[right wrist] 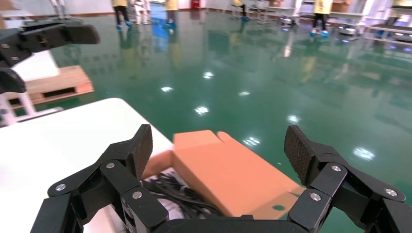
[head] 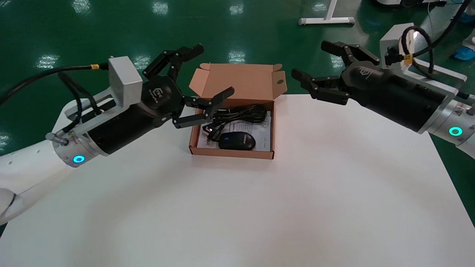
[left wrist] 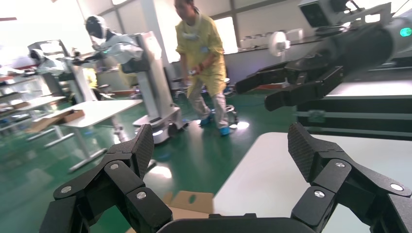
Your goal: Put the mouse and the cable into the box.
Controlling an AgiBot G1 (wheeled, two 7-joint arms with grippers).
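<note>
The brown cardboard box stands open at the table's far middle, its lid tipped up behind. Inside lie the black mouse, near the front wall, and the coiled black cable behind it, both on a printed sheet. My left gripper hovers open over the box's left rim, empty. My right gripper is open and empty, raised to the right of the lid. The right wrist view has the lid and cable between its open fingers. A box flap peeks into the left wrist view.
The white table spreads wide in front of the box. Green floor lies beyond its far edge, with a white stand base. A person in yellow and another robot are far off. A wooden pallet lies on the floor.
</note>
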